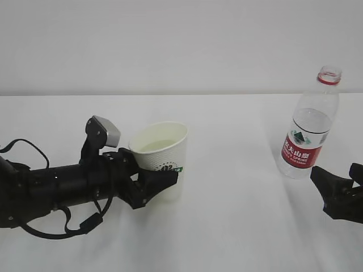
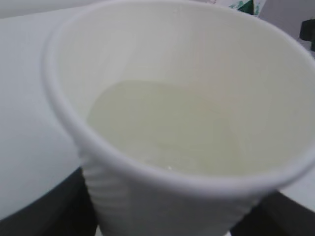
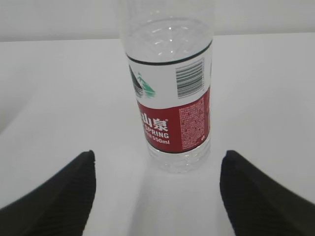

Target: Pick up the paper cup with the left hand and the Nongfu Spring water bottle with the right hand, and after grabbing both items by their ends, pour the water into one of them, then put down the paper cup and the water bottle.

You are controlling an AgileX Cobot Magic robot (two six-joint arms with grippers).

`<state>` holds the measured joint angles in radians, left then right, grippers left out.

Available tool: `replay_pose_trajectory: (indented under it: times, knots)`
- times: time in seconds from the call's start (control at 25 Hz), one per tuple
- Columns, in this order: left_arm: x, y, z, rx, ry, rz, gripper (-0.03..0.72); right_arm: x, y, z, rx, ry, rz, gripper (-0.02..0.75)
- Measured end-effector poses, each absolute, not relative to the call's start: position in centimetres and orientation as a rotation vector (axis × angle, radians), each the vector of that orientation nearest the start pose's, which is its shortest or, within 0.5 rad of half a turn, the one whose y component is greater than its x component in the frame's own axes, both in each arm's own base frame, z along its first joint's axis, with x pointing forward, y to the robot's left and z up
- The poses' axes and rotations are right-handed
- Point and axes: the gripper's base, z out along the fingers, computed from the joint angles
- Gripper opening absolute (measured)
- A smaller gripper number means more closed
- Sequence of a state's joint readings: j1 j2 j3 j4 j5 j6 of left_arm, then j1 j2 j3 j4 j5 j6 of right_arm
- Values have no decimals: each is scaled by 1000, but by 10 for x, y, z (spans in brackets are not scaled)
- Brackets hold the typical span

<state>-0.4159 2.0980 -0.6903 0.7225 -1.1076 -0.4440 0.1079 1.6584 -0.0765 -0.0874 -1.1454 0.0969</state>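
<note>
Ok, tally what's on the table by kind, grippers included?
Paper cup: 1
Water bottle: 1
Grippers: 2, the left gripper and the right gripper
Total: 4

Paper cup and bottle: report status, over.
Left gripper around paper cup, water inside. Right gripper open, clear of bottle, upright, uncapped. Nothing between.

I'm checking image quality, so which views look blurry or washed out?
Left wrist view: the paper cup fills the frame, soft and out of focus; right wrist view: the Nongfu Spring water bottle label is sharp; exterior view: white table washed out, shadows faint.
</note>
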Motion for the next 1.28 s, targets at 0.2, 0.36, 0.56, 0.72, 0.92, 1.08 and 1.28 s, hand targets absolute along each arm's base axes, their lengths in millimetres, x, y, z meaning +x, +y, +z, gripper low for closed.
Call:
replay_pose_trajectory:
  times: [0.2,0.36,0.56,0.72,0.92,1.08,1.28]
  knots:
    - [285,-171,86,731,1795,-886,519,187,28,121,-99,1922,190,592]
    - [288,-168,86,731,1787,-861,519,187,28,121,-99,1922,190,592]
    - [292,-162,86,677,1795,-829,519,187,28,121,-99,1922,190,592]
    - [295,-156,85,657,1796,-789,519,187,28,121,-99,1922,190,592]
    - [301,-146,86,598,1800,-741,519,187,28,121,-99,1922,190,592]
    - [308,-136,86,531,1808,-702,518,187,28,121,-99,1922,190,592]
    - [312,-130,87,483,1809,-664,514,187,28,121,-99,1922,190,591]
